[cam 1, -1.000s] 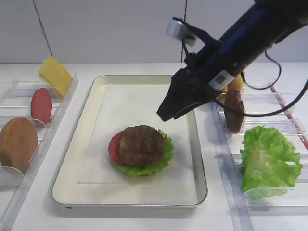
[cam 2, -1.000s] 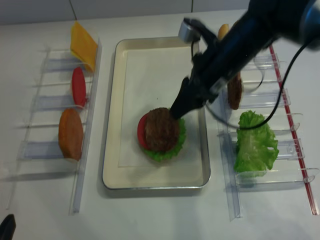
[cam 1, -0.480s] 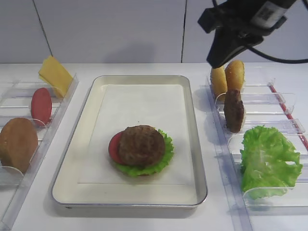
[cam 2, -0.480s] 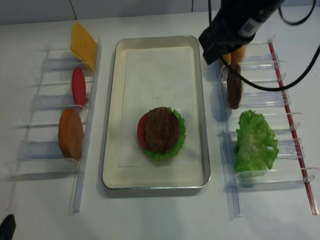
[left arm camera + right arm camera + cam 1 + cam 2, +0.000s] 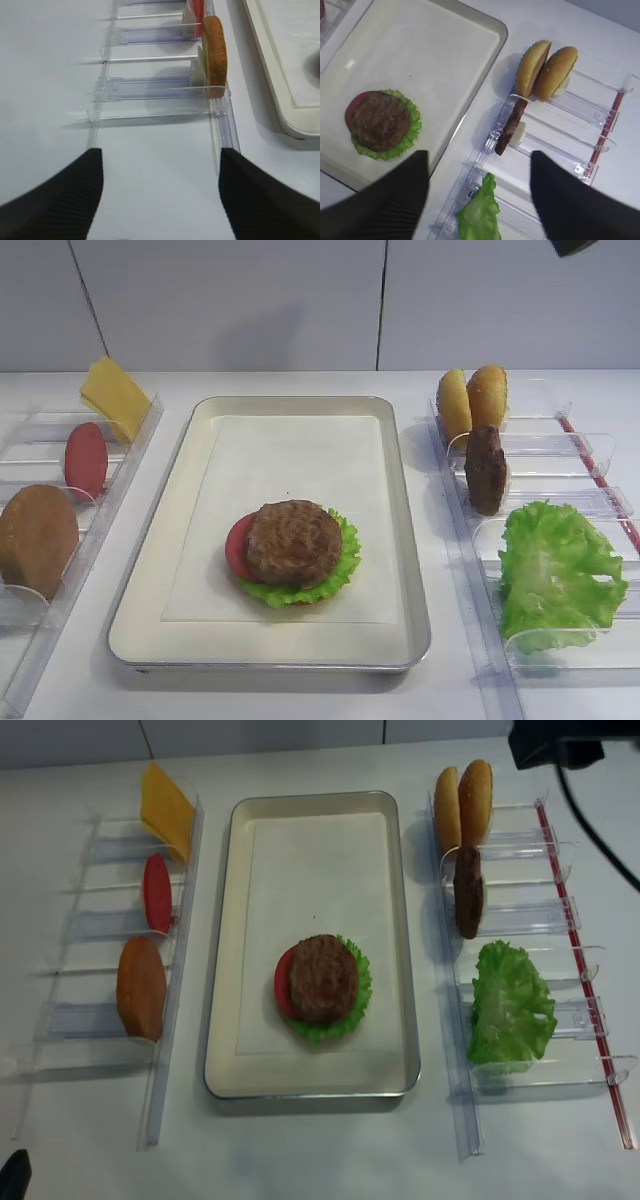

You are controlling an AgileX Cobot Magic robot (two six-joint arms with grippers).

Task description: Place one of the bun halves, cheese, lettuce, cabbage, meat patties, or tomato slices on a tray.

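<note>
A: Right arm pose?

B: High above the right rack. In the overhead view only a dark piece of it shows at the top right corner, past the bun halves (image 5: 461, 805). Right pincer (image 5: 480, 195) looks down from its wrist camera: both dark fingers (image 5: 380, 200) at the bottom edge, wide apart, nothing between them.

A: Left?

B: Left pincer (image 5: 160, 195) sits low over the bare counter (image 5: 50, 75) beside the left rack (image 5: 150, 87). Fingers spread, empty. It faces the larger brown bun half (image 5: 215, 50) standing on edge in its slot.

A: Tray?

B: Tray (image 5: 225, 970) in the middle of the counter. On its paper liner, toward the near end: bun half at the bottom, lettuce leaf over it, tomato slice (image 5: 282, 985) showing out on the left, meat patty (image 5: 323, 978) on top. Rest of the liner is bare.

A: Around it?

B: Left rack, far to near: cheese (image 5: 165, 808) leaning, a tomato slice (image 5: 157, 892) on edge, the brown bun half. Right rack (image 5: 520, 920): two glossy bun halves side by side at the far end, second patty (image 5: 467, 892) upright in the next slot, a big lettuce (image 5: 510, 1005) leaf nearest. Nothing between either pincer and the tray.
</note>
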